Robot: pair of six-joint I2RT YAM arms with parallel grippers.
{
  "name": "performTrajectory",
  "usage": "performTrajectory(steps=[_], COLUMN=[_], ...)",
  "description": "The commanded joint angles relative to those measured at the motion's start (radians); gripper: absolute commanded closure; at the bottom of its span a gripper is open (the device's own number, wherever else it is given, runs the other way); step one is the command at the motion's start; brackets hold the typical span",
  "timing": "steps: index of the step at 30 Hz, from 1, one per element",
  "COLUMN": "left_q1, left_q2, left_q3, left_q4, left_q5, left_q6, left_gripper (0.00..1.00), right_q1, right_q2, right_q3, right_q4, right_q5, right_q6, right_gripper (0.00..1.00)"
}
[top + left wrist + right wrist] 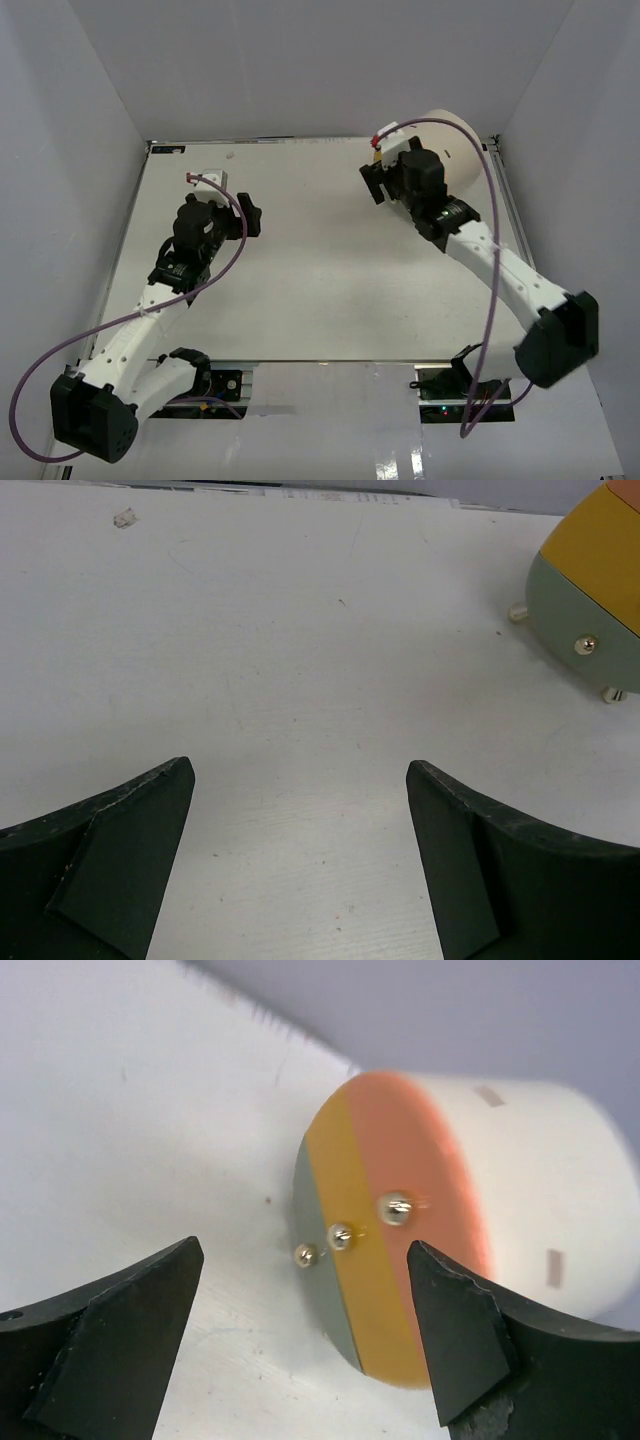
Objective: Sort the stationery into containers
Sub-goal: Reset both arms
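The containers are three drawers with small metal knobs, orange, yellow and grey-olive, forming the round face of a cream cylinder at the back right of the table. My right gripper is open just in front of that face, with nothing between its fingers; from above it sits left of the cylinder. My left gripper is open over bare table at the back left, far from the drawers. The stationery is out of view.
A small pale scrap lies near the table's far edge. White walls enclose the white table on the left, back and right. The cylinder rests on small pale feet.
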Motion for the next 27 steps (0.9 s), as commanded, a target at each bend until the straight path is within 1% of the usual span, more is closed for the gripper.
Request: performTrajectory(steps=[1, 2, 3, 5, 6, 8, 9, 11, 12, 15, 17, 18, 23, 27], left_q1=[0.004, 0.004, 0.004, 0.006, 0.006, 0.006, 0.006, 0.006, 0.004, 0.006, 0.006, 0.006, 0.006, 0.006], left_q2=[-0.08, -0.095, -0.11, -0.159, -0.173, -0.216, -0.228, -0.261, -0.27, -0.31, -0.334, -0.36, -0.42, -0.454], left_q3=[0.076, 0.114, 0.134, 0.171, 0.206, 0.243, 0.275, 0.309, 0.325, 0.374, 0.383, 0.382, 0.342, 0.303], left_q4=[-0.063, -0.107, -0.126, -0.187, -0.203, -0.247, -0.258, -0.296, -0.308, -0.364, -0.399, -0.411, -0.485, -0.514], left_q5=[-0.021, -0.029, -0.042, -0.094, -0.108, -0.141, -0.144, -0.153, -0.161, -0.181, -0.185, -0.187, -0.182, -0.193], left_q6=[0.011, 0.018, 0.028, 0.051, 0.058, 0.074, 0.08, 0.094, 0.1, 0.108, 0.108, 0.103, 0.077, 0.048], left_gripper=[0.02, 0.02, 0.02, 0.02, 0.02, 0.02, 0.02, 0.02, 0.02, 0.02, 0.02, 0.02, 0.02, 0.02], right_q1=[0.001, 0.0, 0.001, 0.0, 0.001, 0.001, 0.001, 0.001, 0.001, 0.001, 0.0, 0.001, 0.0, 0.001], right_q2=[-0.207, -0.256, -0.357, -0.457, -0.553, -0.638, -0.711, -0.781, -0.849, -0.974, -1.023, -1.065, -1.171, -1.209], right_q3=[-0.046, -0.077, -0.091, -0.134, -0.147, -0.172, -0.193, -0.218, -0.255, -0.304, -0.342, -0.355, -0.422, -0.464], right_q4=[0.033, 0.033, 0.031, 0.042, 0.044, 0.044, 0.036, 0.022, 0.021, 0.005, -0.01, -0.015, -0.032, -0.021], right_q5=[-0.012, -0.002, 0.021, 0.044, 0.072, 0.104, 0.144, 0.169, 0.181, 0.201, 0.21, 0.209, 0.207, 0.204], right_q6=[0.087, 0.096, 0.119, 0.139, 0.153, 0.151, 0.147, 0.143, 0.14, 0.145, 0.143, 0.14, 0.113, 0.113], right_gripper=[0.1, 0.1, 0.1, 0.09, 0.07, 0.05, 0.04, 0.03, 0.02, 0.07, 0.09, 0.09, 0.1, 0.1])
